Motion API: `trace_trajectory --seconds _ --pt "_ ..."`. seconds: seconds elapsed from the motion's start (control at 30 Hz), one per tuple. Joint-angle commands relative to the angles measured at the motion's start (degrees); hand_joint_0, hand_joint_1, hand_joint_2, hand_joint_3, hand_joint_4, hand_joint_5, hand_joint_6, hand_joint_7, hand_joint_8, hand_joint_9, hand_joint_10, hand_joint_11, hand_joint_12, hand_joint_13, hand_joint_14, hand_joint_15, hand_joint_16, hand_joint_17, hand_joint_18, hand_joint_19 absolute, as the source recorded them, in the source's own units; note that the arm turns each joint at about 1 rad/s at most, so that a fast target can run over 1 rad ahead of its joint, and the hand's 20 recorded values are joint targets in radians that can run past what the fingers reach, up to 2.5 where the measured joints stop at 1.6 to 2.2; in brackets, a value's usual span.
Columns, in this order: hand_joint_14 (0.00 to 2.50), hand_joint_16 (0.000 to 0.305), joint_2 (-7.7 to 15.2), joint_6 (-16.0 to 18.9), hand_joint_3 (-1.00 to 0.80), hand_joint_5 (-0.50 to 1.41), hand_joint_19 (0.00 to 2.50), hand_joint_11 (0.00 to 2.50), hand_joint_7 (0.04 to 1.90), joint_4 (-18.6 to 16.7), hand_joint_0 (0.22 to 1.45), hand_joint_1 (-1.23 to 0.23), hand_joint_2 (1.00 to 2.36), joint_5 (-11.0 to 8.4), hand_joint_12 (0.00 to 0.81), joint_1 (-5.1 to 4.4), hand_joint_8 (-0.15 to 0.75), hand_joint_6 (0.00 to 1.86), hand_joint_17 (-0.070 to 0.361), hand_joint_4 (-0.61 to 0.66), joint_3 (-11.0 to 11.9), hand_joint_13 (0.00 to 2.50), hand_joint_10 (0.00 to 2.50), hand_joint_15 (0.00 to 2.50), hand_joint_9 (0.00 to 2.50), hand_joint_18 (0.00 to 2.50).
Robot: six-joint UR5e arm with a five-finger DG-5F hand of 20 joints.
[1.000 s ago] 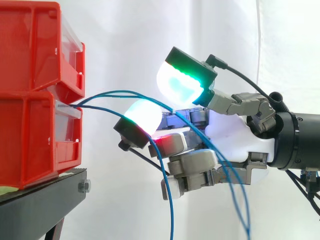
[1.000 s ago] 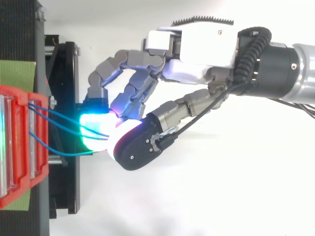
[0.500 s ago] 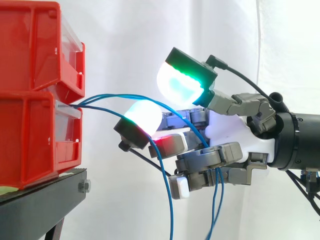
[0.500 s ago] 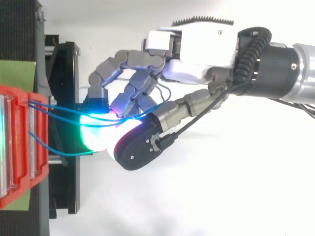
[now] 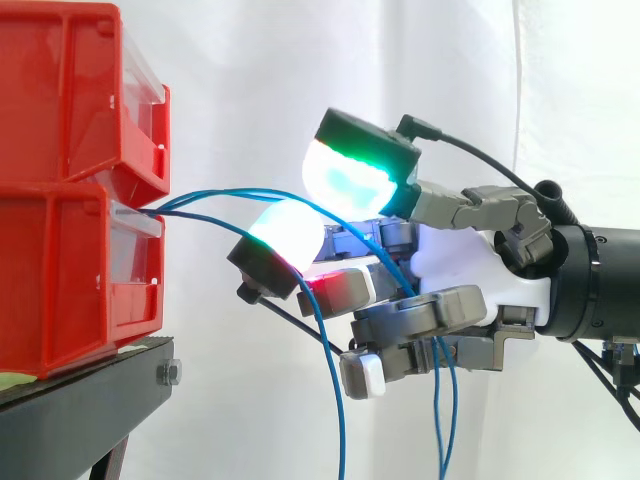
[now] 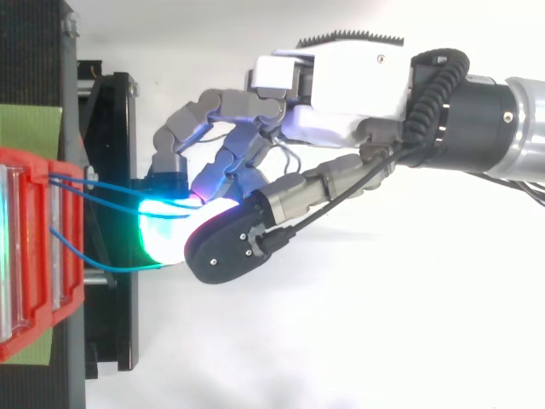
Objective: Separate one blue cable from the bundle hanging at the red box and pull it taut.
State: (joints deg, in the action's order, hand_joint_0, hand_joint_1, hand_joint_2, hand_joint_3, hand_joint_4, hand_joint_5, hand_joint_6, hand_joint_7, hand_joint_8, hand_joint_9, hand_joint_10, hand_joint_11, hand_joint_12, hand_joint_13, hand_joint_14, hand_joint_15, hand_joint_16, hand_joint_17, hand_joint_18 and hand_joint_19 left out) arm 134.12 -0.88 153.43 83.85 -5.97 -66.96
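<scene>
Hand [image 5: 460,270]: at 3 o'clock, fingers curled round blue cables [image 5: 230,190].
Blue cables: arc from red box [image 5: 60,280] at 9 o'clock through the hand, ends hanging toward 6 o'clock.

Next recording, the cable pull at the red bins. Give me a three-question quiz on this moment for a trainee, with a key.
1. True or false: the blue cables run in a loose curve, not taut, from the red bins to the hand.
2. What do the red bins stand on? A) a black stand B) a wooden shelf C) the floor
3. Fill in: in the side view, below the hand's curled fingers, the cables hang ___.
Key: 1 true; 2 A; 3 down.
</scene>
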Motion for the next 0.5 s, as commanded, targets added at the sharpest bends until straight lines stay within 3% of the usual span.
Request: trace_trajectory --seconds 0.0,0.07,0.33,0.43,0.47 --pt "0.98 0.050 0.0 0.1 -0.29 -0.22 0.85 1.42 0.90 0.0 0.65 -0.74 1.02 0.00 0.369 0.00 0.348 0.87 0.114 0.16 0.0 0.98 0.03 1.32 0.90 0.81" --pt "0.79 0.051 0.0 0.1 -0.46 -0.22 0.83 1.42 0.88 0.0 0.61 -0.75 1.00 0.00 0.369 0.00 0.349 0.87 0.114 0.16 0.0 1.00 0.02 1.36 0.89 0.79" --pt "0.65 0.051 0.0 0.1 -0.50 -0.20 0.82 1.39 0.92 -0.1 0.58 -0.48 1.00 0.00 0.373 0.26 0.353 0.85 0.115 0.15 0.0 1.03 0.00 1.35 0.95 0.77" --pt "0.62 0.050 0.0 0.1 -0.36 -0.20 0.82 1.40 0.93 0.0 0.62 -0.53 1.01 0.00 0.358 0.35 0.354 0.87 0.113 0.13 0.0 1.04 0.00 1.36 0.96 0.76" --pt "0.62 0.050 0.0 0.1 -0.26 -0.20 0.82 1.40 0.98 0.0 0.62 -0.60 1.02 0.00 0.372 0.44 0.353 0.88 0.113 0.14 0.0 1.04 0.00 1.37 0.96 0.76"
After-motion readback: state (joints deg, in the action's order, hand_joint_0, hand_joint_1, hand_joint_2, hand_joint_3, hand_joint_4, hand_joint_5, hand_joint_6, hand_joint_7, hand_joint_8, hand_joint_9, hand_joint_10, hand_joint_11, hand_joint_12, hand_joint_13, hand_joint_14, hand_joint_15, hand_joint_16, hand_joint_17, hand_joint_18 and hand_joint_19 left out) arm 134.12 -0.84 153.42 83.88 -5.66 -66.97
